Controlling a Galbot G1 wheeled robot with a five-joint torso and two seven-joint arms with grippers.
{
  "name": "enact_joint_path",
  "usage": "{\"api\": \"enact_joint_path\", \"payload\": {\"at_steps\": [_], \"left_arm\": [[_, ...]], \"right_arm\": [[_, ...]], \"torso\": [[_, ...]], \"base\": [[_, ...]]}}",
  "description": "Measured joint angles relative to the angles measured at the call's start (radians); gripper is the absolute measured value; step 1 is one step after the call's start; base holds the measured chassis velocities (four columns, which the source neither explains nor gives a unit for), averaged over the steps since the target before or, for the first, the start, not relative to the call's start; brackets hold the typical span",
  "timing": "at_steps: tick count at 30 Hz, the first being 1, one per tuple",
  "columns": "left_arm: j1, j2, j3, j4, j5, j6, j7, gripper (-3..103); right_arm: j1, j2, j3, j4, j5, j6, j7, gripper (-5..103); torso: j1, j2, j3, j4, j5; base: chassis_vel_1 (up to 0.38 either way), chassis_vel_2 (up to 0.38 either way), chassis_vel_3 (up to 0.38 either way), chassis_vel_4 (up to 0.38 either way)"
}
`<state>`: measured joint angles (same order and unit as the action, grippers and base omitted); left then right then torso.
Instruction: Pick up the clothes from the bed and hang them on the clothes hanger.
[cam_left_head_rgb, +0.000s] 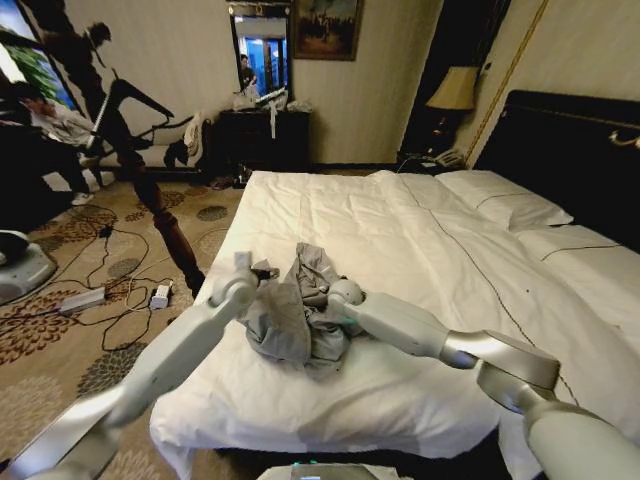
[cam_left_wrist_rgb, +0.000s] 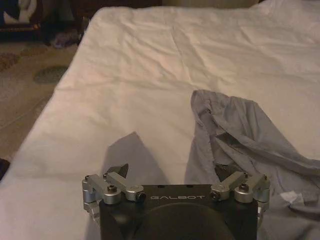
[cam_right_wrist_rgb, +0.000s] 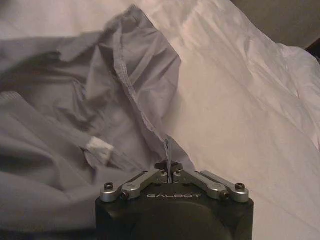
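The clothes (cam_left_head_rgb: 296, 312) are one light grey garment, crumpled on the white duvet of the bed (cam_left_head_rgb: 400, 230) near its foot. My right gripper (cam_right_wrist_rgb: 168, 170) is shut on a thin edge of the grey fabric (cam_right_wrist_rgb: 125, 85), and a small white label (cam_right_wrist_rgb: 98, 148) shows nearby. In the head view the right gripper (cam_left_head_rgb: 328, 298) is pressed into the garment's right side. My left gripper (cam_left_wrist_rgb: 170, 172) stands open well above the duvet, with the garment (cam_left_wrist_rgb: 240, 130) beside one finger; the head view puts the left gripper (cam_left_head_rgb: 262, 272) at the pile's left edge. The clothes hanger hangs on the dark stand at the left.
White pillows (cam_left_head_rgb: 505, 205) and a dark headboard (cam_left_head_rgb: 570, 150) lie at the far right. Cables and power strips (cam_left_head_rgb: 95, 297) cover the patterned carpet on the left. A dark stand (cam_left_head_rgb: 150, 195) rises near the bed's left side. A dark dresser (cam_left_head_rgb: 262, 135) stands against the far wall.
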<state>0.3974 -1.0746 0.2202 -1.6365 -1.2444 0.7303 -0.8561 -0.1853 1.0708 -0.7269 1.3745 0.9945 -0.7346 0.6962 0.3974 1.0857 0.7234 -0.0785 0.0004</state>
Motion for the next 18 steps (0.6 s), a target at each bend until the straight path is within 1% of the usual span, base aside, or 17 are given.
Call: {"api": "enact_joint_path", "payload": {"at_steps": [1,3,5,8,10,12,13,15,16,18], "left_arm": [[-0.026,-0.027,0.019,0.046,0.000,0.000,-0.003,96],[-0.053,-0.069,0.038,0.127,0.010,0.000,0.001,95],[-0.055,-0.075,0.039,0.139,0.013,0.000,0.003,95],[-0.067,-0.126,0.048,0.241,0.032,-0.001,0.034,94],[-0.068,-0.132,0.048,0.252,0.036,-0.001,0.040,94],[-0.077,-0.173,0.052,0.315,0.063,-0.003,0.069,94],[-0.082,-0.195,0.053,0.347,0.079,-0.004,0.081,94],[-0.087,-0.221,0.054,0.382,0.094,-0.004,0.090,93],[-0.087,-0.221,0.054,0.382,0.094,-0.004,0.090,93],[-0.095,-0.262,0.054,0.435,0.113,-0.004,0.106,89]], "right_arm": [[-0.003,-0.008,0.003,0.006,0.000,0.000,0.000,0],[-0.008,-0.022,0.010,0.018,0.000,0.000,0.000,0],[-0.009,-0.025,0.011,0.021,0.000,0.000,0.000,0],[-0.017,-0.040,0.019,0.029,0.001,0.000,0.000,0],[-0.018,-0.042,0.021,0.029,0.000,0.000,0.000,0],[-0.022,-0.051,0.026,0.031,-0.002,0.000,-0.004,0],[-0.022,-0.055,0.027,0.032,-0.003,0.000,-0.005,0],[-0.024,-0.059,0.028,0.033,-0.003,0.000,-0.005,0],[-0.024,-0.059,0.028,0.033,-0.003,0.000,-0.005,0],[-0.027,-0.062,0.031,0.037,-0.003,0.000,-0.005,0]], "torso": [[0.000,0.000,0.000,0.0005,0.0000],[0.000,0.000,0.000,0.0008,-0.0002],[0.000,0.000,0.000,0.0007,-0.0002],[0.000,0.000,0.000,0.0008,-0.0002],[0.000,0.000,0.000,0.0009,-0.0002],[0.000,0.000,0.000,0.0009,-0.0002],[0.000,0.000,0.000,0.0005,-0.0003],[0.000,0.000,0.000,0.0004,-0.0002],[0.000,0.000,0.000,0.0004,-0.0002],[0.000,0.000,0.000,0.0005,-0.0003]], "base": [[0.000,0.000,0.000,0.000],[0.000,0.000,0.000,0.000],[0.000,0.000,0.000,0.000],[0.000,0.000,0.000,0.000],[0.000,0.000,0.000,0.000],[0.000,0.000,0.000,0.000],[0.000,0.000,0.000,0.000],[0.000,0.000,0.000,0.000],[0.000,0.000,0.000,0.000],[0.000,0.000,0.000,0.000]]}}
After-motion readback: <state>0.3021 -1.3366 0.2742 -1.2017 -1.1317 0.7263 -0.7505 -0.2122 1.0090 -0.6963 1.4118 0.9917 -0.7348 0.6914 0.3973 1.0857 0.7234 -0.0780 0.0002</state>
